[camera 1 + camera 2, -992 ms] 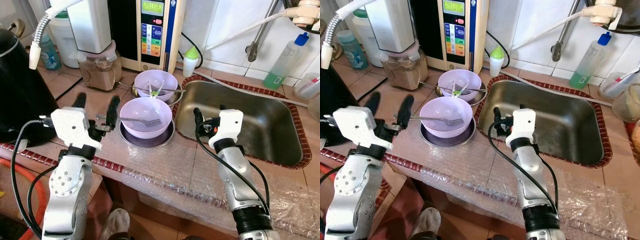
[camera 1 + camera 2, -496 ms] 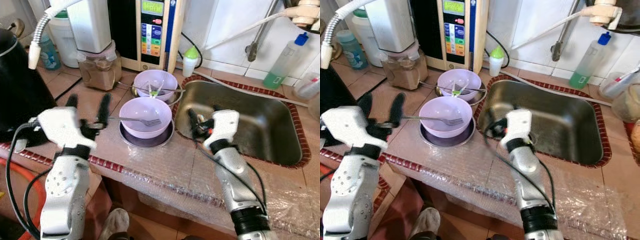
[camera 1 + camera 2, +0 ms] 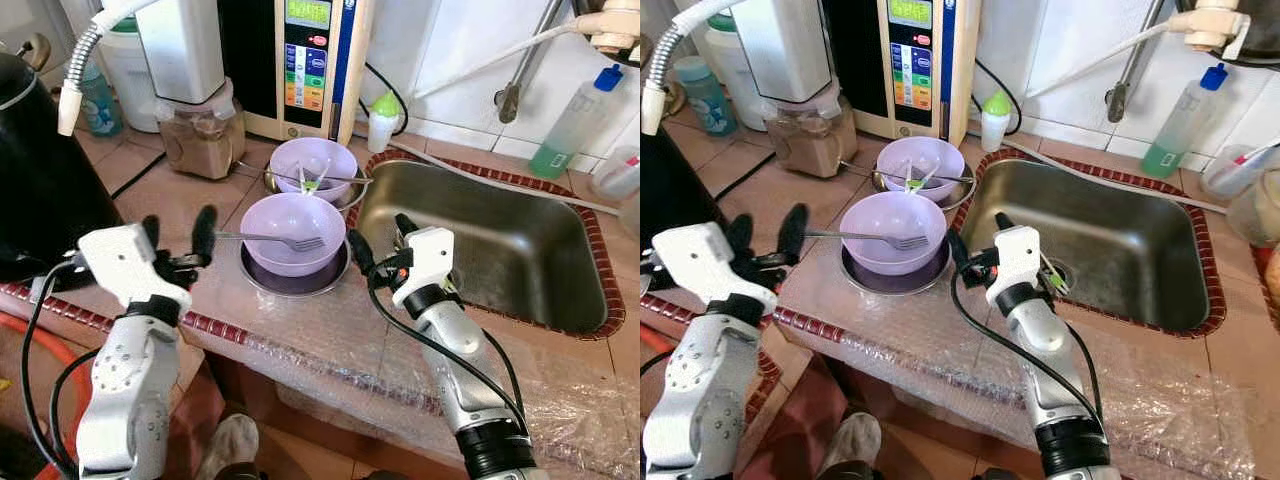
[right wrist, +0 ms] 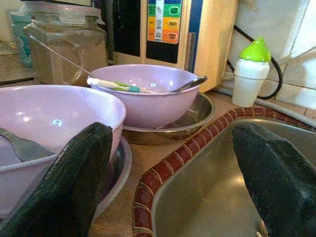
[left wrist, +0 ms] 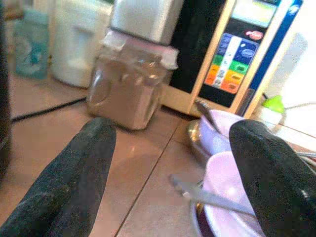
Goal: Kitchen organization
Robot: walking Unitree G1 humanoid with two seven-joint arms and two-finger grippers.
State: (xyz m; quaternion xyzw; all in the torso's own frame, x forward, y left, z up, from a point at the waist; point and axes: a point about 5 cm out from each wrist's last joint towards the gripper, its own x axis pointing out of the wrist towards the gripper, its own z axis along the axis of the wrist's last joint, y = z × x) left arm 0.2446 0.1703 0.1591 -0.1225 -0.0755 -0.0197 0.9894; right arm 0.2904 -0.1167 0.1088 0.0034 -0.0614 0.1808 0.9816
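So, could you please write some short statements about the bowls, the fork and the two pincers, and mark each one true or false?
1. A fork lies across the near purple bowl. True.
2. The left pincer is shut on the fork handle. False: its fingers are open, and the handle end lies between them, not gripped.
3. The far purple bowl holds utensils. True.
4. The right pincer hangs deep inside the sink. False: it is open at the sink's left rim, beside the near bowl.
5. Both bowls sit on metal plates. True.
6. The sink is full of dishes. False: no dishes lie in it.
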